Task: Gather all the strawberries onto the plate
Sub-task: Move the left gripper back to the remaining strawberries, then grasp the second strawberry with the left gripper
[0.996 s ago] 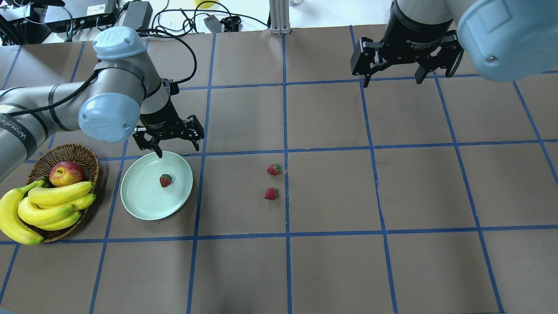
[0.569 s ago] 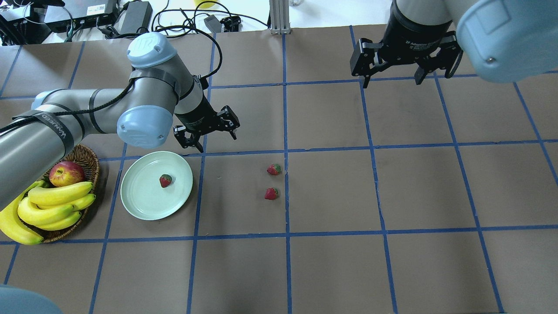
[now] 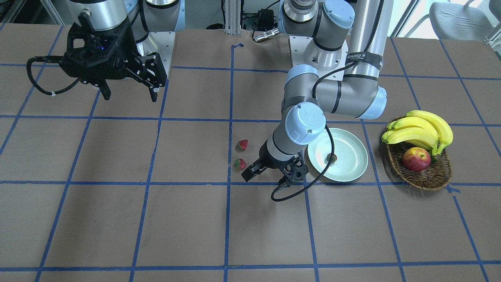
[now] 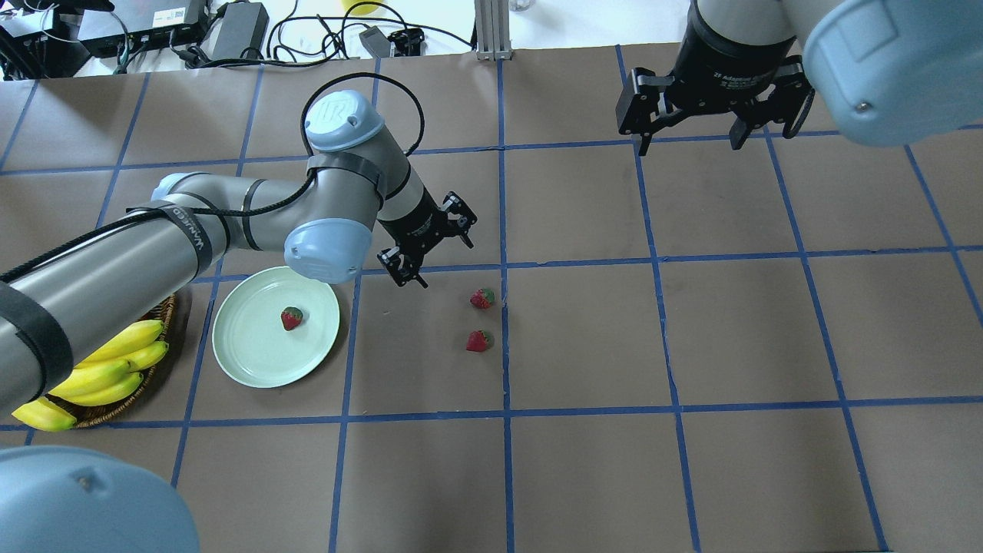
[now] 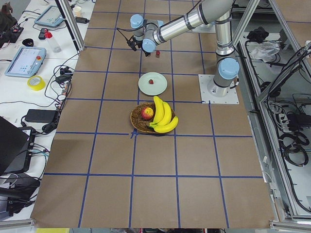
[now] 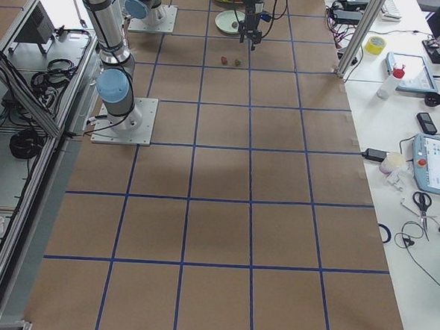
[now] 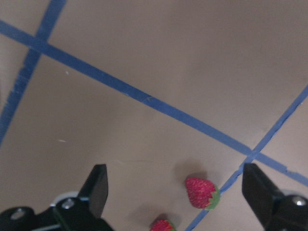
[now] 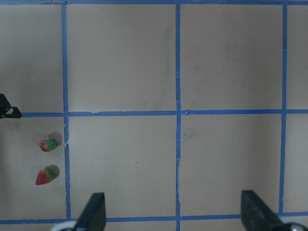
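The pale green plate (image 4: 238, 349) lies at the left with one strawberry (image 4: 291, 318) on it. Two more strawberries (image 4: 482, 298) (image 4: 478, 340) lie on the brown table near the middle, close to a blue tape line. My left gripper (image 4: 445, 264) is open and empty, above the table between the plate and the two strawberries. Its wrist view shows both strawberries (image 7: 202, 191) (image 7: 162, 225) low between the fingers (image 7: 96, 187). My right gripper (image 4: 691, 146) is open and empty, far back right; its wrist view shows the two strawberries (image 8: 47, 143) at the left edge.
A wicker basket (image 3: 426, 178) with an apple (image 3: 416, 159) and bananas (image 3: 422, 129) stands beside the plate (image 3: 352, 172), on the side away from the strawberries. Cables and boxes lie beyond the table's far edge (image 4: 230, 31).
My left arm has swung away from above the plate toward the two strawberries on the table, its gripper still open. The strawberry stays on the plate. The right arm has not moved.
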Controlling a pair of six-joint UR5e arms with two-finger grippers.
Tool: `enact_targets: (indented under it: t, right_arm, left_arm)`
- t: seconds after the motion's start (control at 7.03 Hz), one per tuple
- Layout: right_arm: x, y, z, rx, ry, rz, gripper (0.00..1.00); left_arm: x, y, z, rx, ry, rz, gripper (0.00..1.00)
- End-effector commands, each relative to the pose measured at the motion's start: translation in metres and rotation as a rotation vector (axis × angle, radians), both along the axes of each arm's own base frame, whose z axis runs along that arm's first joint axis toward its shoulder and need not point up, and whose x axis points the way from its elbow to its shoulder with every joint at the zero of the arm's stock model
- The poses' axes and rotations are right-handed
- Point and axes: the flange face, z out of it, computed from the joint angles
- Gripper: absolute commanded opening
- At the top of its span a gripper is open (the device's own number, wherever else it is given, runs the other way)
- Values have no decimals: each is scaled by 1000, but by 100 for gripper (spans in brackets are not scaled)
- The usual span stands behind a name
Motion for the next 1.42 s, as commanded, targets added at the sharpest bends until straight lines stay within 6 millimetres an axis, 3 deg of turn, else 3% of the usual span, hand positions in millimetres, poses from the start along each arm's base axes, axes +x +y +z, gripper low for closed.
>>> enact_targets:
  t: [0.0,0.28,0.43,0.57,0.71,0.85,1.0,1.28]
  right_arm:
    - [-1,-1,2,-12,0,0,100]
    - [-1,-1,1,-11,0,0,100]
    - [-1,-1,1,-9,0,0,100]
    - [-1,-1,1,-9,2,-1,100]
    - [-1,-1,1,-9,2,-2,100]
    - [-1,-1,1,-9,2,-2,100]
    - [-1,-1,1,-9,2,-2,100]
    - [-1,-1,1,-11,0,-1,100]
  left_arm:
    - [-24,4,-29,63,29,123,100]
    - [-35,10,-44,104,17,148,95]
    - [-41,14,-44,106,15,139,73]
    - [-43,15,-44,109,16,139,42]
    - [-44,16,-41,101,16,133,0]
    - [-43,16,-36,89,13,115,0]
    - [-41,13,-17,42,4,83,0]
    - [-3,12,5,-14,-228,-106,0]
